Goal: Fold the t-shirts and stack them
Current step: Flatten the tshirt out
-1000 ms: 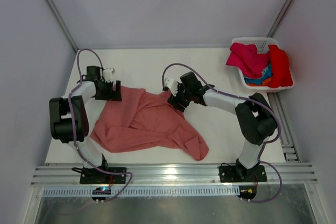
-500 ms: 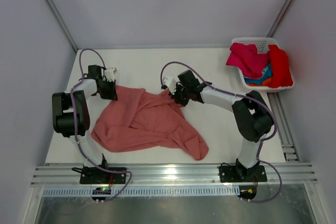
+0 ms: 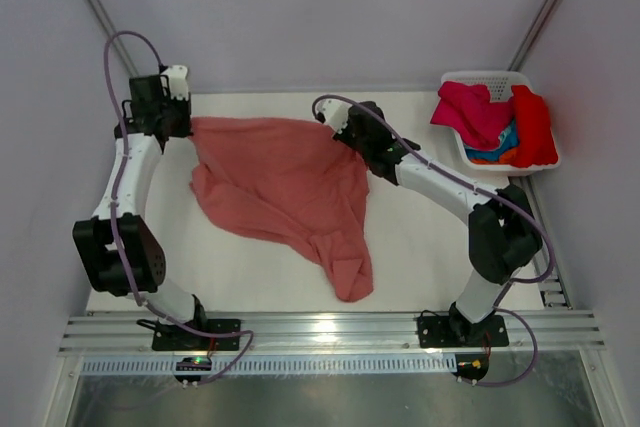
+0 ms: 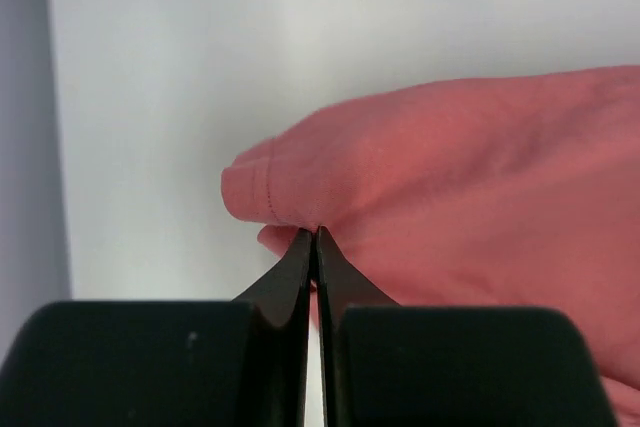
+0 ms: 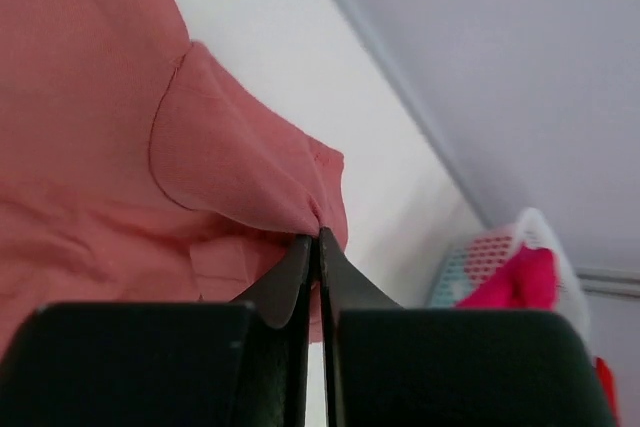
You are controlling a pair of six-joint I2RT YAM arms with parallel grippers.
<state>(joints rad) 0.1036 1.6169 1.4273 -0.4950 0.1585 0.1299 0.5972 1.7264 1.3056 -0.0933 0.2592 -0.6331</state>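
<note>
Left claw and right claw each pinch shut on one end of the top edge of the salmon t-shirt; that edge runs sideways, pointing toward the basket; the shirt drapes over the desk, well left of the basket. Both arms reach far out; the right is nearer the basket.

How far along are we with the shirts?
Done: nothing folded or stacked. In hand: the pink shirt, pinched by both jaws at its far corners and stretched between them, near end rumpled. Left: fold it, then the other shirts piled in the basket.
</note>
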